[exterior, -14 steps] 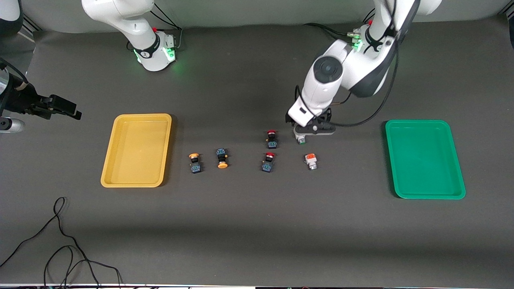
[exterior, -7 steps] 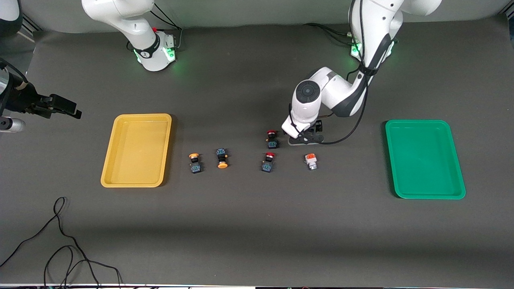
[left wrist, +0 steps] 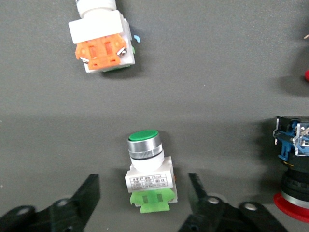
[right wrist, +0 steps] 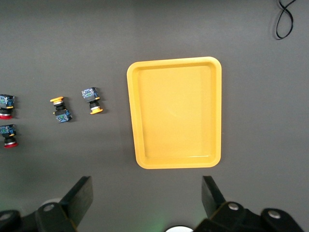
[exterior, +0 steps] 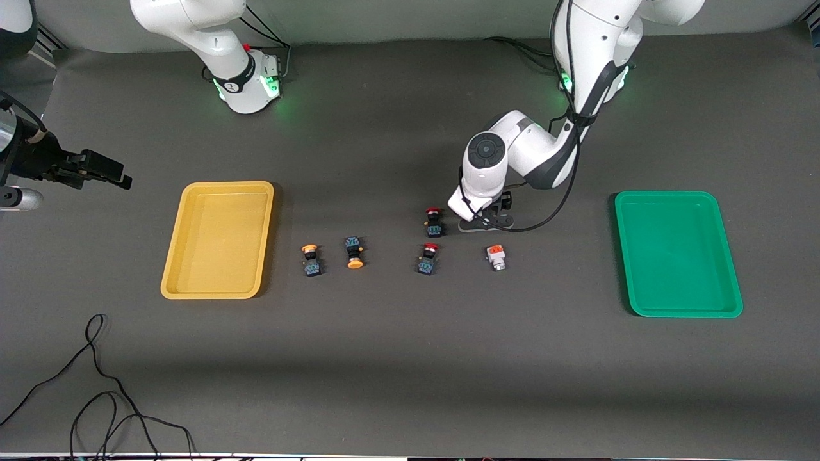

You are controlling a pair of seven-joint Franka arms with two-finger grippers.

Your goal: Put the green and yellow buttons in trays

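The left gripper (exterior: 485,219) is down at the table beside a red-capped switch (exterior: 434,221), and from the front camera the arm's own wrist hides whatever lies beneath it. Only the left wrist view shows what is there: a green-capped button (left wrist: 146,178) lying on the grey mat, its round green cap set in a metal ring, its white body carrying a label and a pale green terminal block, with one dark finger (left wrist: 82,195) standing on either side of it, a gap visible on both sides (no contact to be seen). The same view catches the orange-topped white button (left wrist: 103,44) lying apart from it; in the front view that button (exterior: 495,256) sits nearer the camera than the gripper. Two orange-capped buttons (exterior: 312,259) (exterior: 353,251) lie close together between the yellow tray (exterior: 218,239) and a second red-capped switch (exterior: 428,257). The green tray (exterior: 676,253) sits at the left arm's end of the table. The right gripper (right wrist: 145,200), seen at the left edge of the front view, waits high over the yellow tray's end of the table, fingers spread wide and holding nothing.
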